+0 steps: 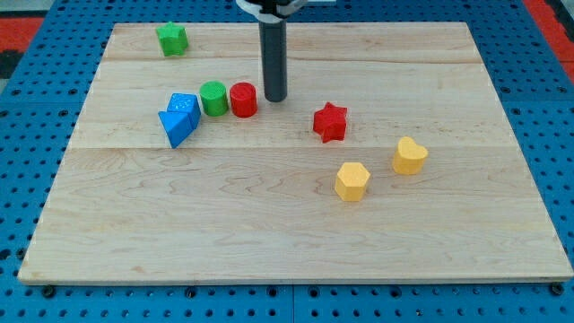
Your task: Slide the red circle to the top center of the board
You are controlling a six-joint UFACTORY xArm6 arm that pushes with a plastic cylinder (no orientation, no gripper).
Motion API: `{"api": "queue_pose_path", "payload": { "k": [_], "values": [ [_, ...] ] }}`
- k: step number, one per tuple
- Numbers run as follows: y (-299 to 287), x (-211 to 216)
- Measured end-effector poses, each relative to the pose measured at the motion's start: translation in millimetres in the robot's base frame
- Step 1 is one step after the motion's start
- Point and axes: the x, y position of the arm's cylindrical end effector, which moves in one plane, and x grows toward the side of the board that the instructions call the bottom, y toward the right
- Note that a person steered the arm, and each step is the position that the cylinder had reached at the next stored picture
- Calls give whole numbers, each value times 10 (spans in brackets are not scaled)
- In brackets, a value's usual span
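- While my tip rests on the worktop just to the view's right of the red circle, the two look a hair apart; I cannot tell for sure whether they touch.
- The end effector is a plain dark rod with nothing to open or close, and it holds nothing.
- The red circle sits left of the board's middle, in the upper half, with the top center lying up and somewhat to the view's right of it.
- Being a round cylinder, it has no long axis, so any side is as good as another for pushing.
- By my judgement the tip stands on the wrong flank: a push from here would send the circle leftward, so it should first come round to the circle's lower-left side.
- The green circle touches the red one on its left, and the blue cube and blue triangle crowd just beyond; that cluster narrows the room for getting behind.
- The red star lies to the right and slightly lower, apart from the likely path.
- The green star at the top left, the yellow hexagon and yellow heart are well apart.
- The stretch of board between the circle and the top center looks free of blocks.
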Motion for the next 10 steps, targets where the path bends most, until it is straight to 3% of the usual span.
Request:
{"api": "queue_pose_path", "payload": {
  "k": [1, 2, 4, 5, 9, 10],
  "values": [
    [-126, 539],
    [-724, 384],
    [-601, -631],
    [-397, -770],
    [102, -589],
    [79, -1015]
  ]
}}
